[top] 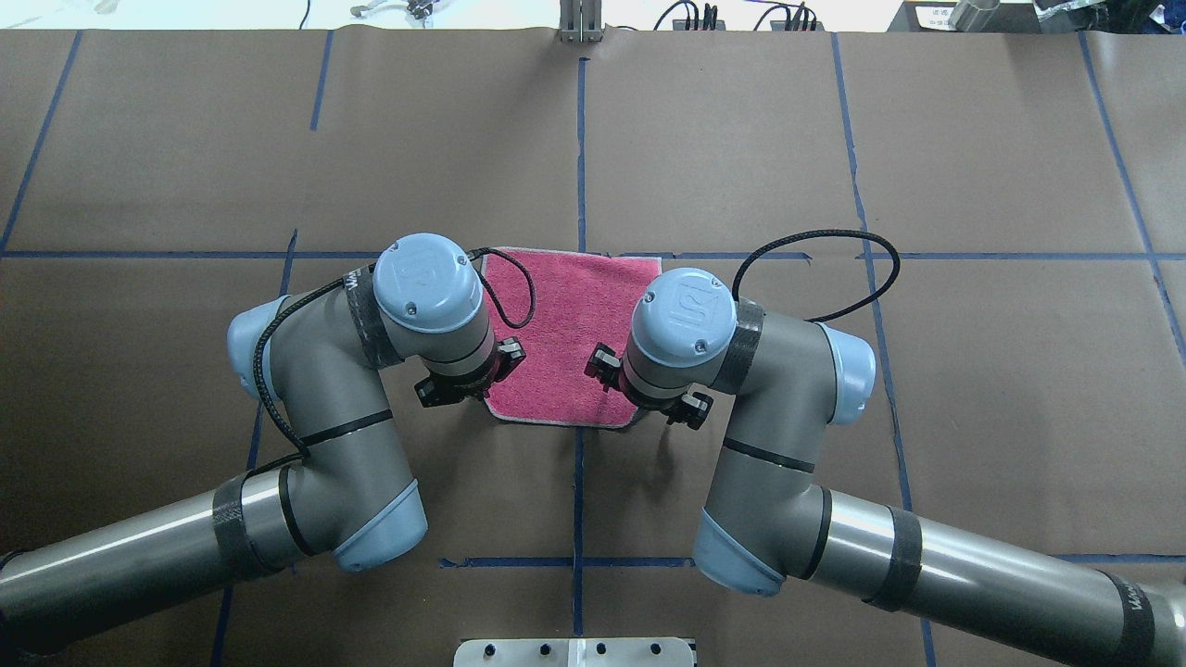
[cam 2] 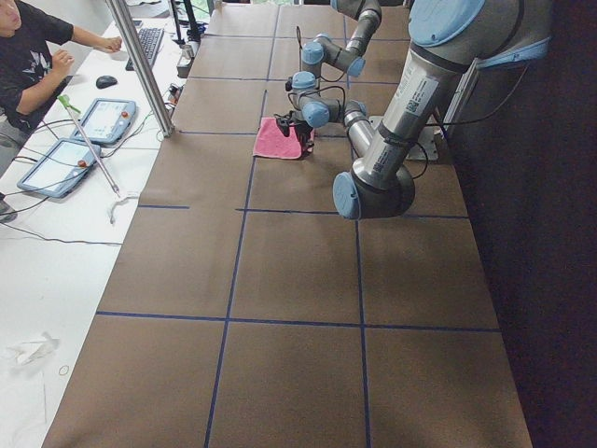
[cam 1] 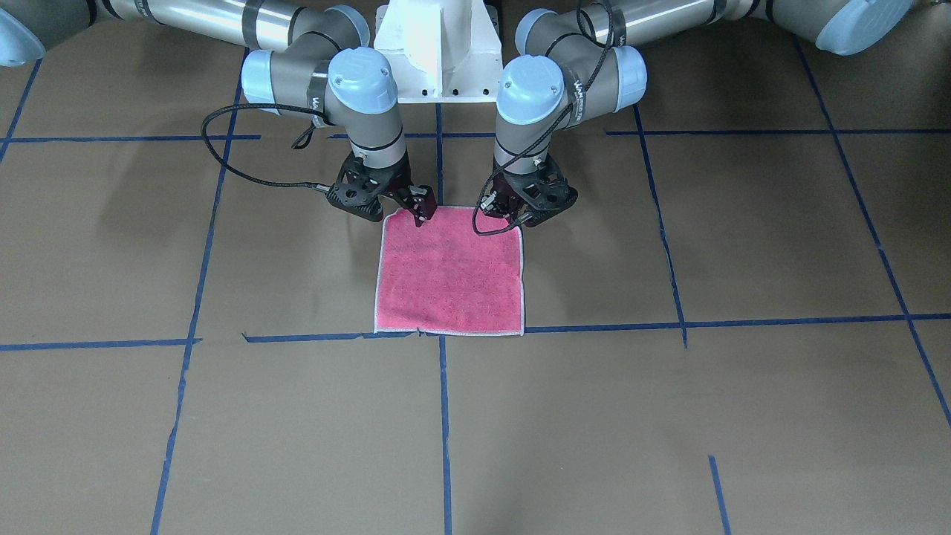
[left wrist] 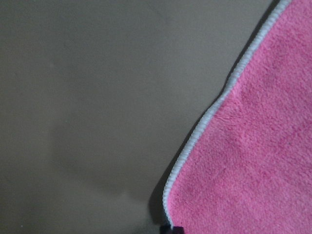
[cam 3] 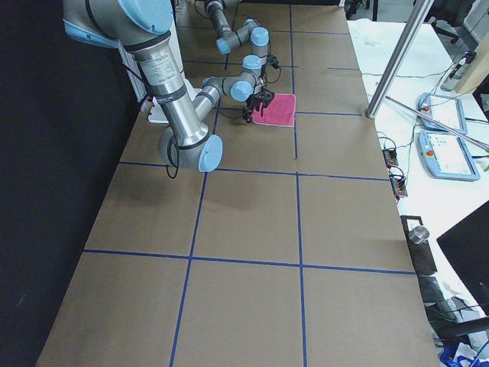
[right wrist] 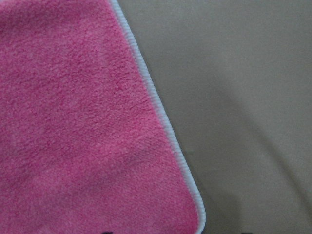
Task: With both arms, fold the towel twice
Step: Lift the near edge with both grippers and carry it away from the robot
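Observation:
The towel (cam 1: 449, 271) lies flat on the brown table, pink face up, with pale edging. It also shows in the overhead view (top: 565, 324). My left gripper (cam 1: 515, 218) is down on the towel's near corner on my left side; in the left wrist view that corner (left wrist: 253, 161) bulges slightly, with a black tip right at it. My right gripper (cam 1: 420, 215) is down at the other near corner; the right wrist view shows the corner (right wrist: 83, 122) lying flat between two dark tips. In the overhead view both wrists hide the fingertips.
Brown paper covers the table (cam 1: 669, 416), with blue tape lines (cam 1: 444, 416) crossing it. The white pedestal base (cam 1: 438, 52) stands behind the towel. An operator and tablets (cam 2: 98, 119) are at a side desk beyond the table's far edge.

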Robot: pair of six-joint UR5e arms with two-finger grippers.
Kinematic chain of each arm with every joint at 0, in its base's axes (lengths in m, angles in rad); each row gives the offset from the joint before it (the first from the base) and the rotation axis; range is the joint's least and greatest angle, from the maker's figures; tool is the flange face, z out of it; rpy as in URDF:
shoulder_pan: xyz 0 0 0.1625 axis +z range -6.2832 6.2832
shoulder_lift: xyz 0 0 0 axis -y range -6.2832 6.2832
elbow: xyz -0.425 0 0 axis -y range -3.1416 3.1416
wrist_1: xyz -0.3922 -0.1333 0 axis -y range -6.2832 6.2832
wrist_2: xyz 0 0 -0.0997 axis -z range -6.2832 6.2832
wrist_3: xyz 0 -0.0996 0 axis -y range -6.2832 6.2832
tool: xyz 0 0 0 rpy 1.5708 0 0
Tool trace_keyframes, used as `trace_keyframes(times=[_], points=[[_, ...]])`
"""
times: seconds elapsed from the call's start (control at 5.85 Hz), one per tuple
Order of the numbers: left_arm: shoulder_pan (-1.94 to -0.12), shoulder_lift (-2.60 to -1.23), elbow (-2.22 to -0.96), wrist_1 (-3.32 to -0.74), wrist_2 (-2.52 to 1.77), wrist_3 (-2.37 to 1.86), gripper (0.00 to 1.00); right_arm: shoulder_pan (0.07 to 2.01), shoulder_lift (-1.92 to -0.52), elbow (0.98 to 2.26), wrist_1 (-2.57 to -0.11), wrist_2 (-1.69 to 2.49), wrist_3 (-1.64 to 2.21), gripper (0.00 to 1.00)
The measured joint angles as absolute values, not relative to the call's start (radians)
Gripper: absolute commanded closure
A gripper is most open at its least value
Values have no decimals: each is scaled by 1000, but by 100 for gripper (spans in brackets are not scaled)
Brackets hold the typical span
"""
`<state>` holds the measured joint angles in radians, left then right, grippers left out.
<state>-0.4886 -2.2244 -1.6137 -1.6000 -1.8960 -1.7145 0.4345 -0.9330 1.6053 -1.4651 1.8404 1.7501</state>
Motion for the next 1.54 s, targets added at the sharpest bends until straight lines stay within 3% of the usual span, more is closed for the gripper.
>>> trace_keyframes(times=[0.17, 0.34, 0.85, 1.54], points=[[-489, -2224, -1614, -1600, -1896, -1714, 100, 435, -933, 1606, -1465, 1841, 1749, 73], [-489, -2224, -1614, -1600, -1896, -1714, 100, 435, -934, 1606, -1464, 1843, 1748, 90], [-493, -2224, -1612, -1601, -1896, -1714, 100, 436, -934, 1608, -1463, 1850, 1742, 100], [-498, -2226, -1624, -1601, -1899, -1715, 100, 441, -936, 1619, -1466, 1864, 1747, 100]])
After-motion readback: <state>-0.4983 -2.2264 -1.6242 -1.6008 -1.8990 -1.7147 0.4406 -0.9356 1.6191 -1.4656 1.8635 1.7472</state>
